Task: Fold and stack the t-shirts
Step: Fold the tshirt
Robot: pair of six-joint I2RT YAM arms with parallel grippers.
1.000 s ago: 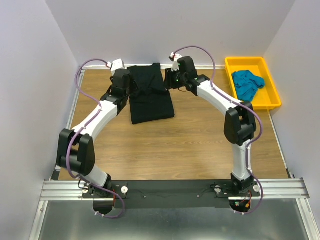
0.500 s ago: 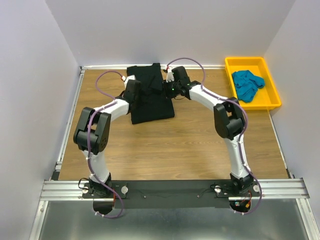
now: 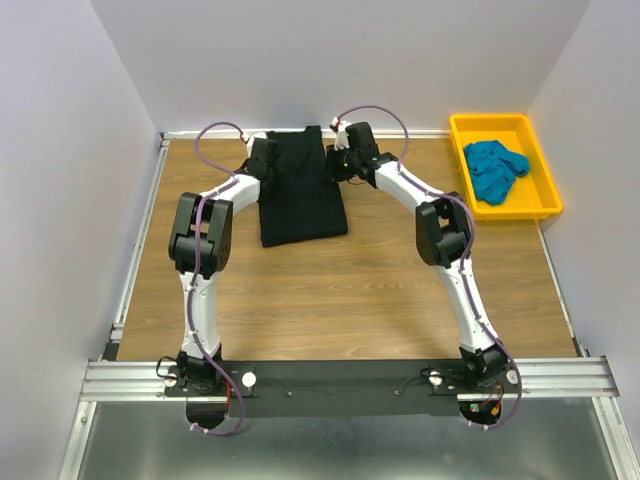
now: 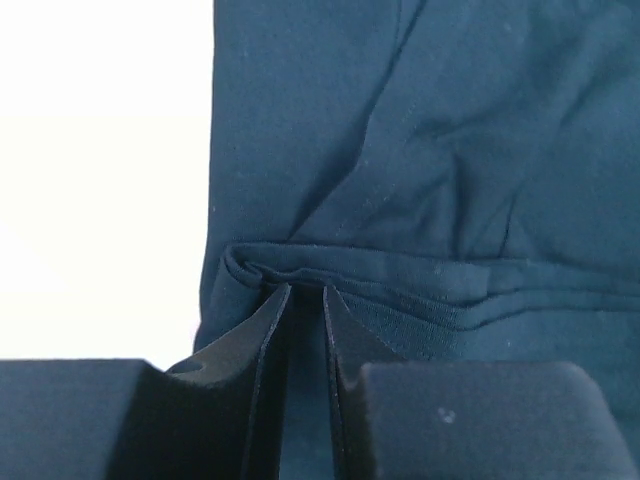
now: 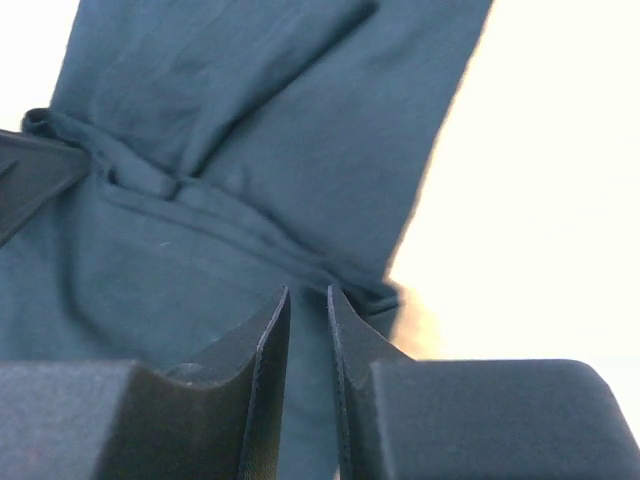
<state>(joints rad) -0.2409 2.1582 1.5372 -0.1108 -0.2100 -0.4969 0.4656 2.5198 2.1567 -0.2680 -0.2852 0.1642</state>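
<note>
Both edges of the black t-shirt (image 3: 300, 205) were still free, one near the left pincer (image 4: 305, 300), one near the right pincer (image 5: 308, 300). The blue t-shirt (image 3: 493, 167) lay in a tray (image 3: 530, 210).

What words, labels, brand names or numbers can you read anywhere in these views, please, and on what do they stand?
None: no readable text shows in any view.
The plain black cloth t-shirt shows no print or tag.
The bright teal-blue cloth t-shirt and the yellow plastic tray holding it bear no visible lettering.
</note>
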